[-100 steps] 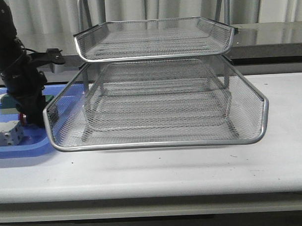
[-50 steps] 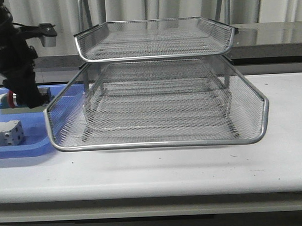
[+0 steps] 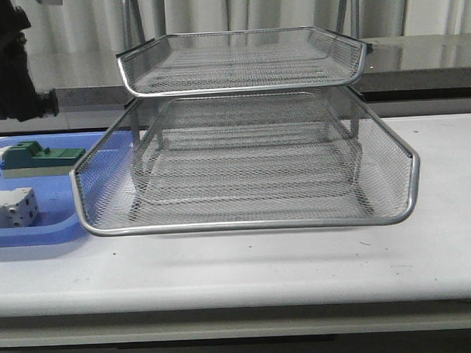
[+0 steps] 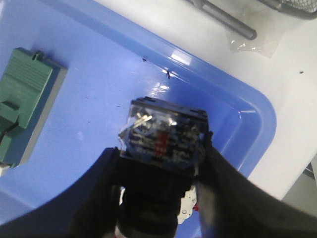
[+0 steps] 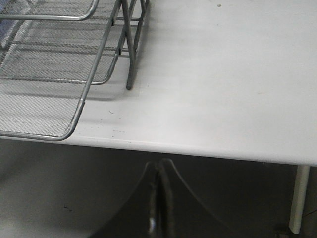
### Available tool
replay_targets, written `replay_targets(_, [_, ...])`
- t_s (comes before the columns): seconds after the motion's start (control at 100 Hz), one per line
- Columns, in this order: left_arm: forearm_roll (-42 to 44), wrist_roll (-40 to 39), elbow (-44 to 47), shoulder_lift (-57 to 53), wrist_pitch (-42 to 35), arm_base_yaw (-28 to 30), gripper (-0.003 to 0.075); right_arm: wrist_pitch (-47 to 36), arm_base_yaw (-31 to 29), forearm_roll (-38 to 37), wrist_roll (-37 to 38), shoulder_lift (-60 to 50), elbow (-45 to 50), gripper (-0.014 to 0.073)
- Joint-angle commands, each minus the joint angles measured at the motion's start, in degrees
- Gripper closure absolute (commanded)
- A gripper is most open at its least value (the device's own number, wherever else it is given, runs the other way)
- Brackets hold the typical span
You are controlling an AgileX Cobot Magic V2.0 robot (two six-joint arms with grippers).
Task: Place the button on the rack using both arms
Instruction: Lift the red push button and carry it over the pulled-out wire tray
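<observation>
left end effector (image 4: 161,163) clamped on the button (image 4: 163,139) above blue tray (image 4: 99,84), right end effector (image 5: 159,198) pinched together off the tabletop (image 5: 223,74), rack (image 3: 242,145) nearby

The left arm (image 3: 7,60) is a bulky black mass of stacked, rounded housings with a small grey module at its upper end, its surface matte and without readable markings. Seen from its wrist, the left hand (image 4: 161,163) has two broad black fingers (image 4: 96,193) with smooth, gently curved outer faces that widen toward the base, and a whitish fitting shows low between them. The right hand (image 5: 159,198) is equally dark, its two fingers tapering in smooth curves to thin tips pressed together along one narrow seam.
</observation>
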Motion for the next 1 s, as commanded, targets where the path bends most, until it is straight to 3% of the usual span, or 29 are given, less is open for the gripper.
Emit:
replay_targets(0.0, [-1.77,-3.07,-1.76,-5.41,2.98,-0.31,0.0740,-3.55,-0.46,-0.21,0.00,0.65,-1.89,0.0663])
replay_targets(0.31, [-1.77,-7.61,3.78,-14.11,2.98,-5.34,0.0740,-3.55,-0.46,-0.21,0.00,0.65,-1.89,0.0663])
replay_targets(0.72, [-4.20,-11.39,10.74,-18.21,2.98,-22.96,0.0740,-3.55,-0.46,-0.21,0.00,0.65,-1.89,0.0663])
replay_targets(0.99, [-4.42,-11.39,10.74,-14.48,-7.31,-32.28,0.0740,-3.55,-0.46,-0.21,0.00,0.65,-1.89,0.0663])
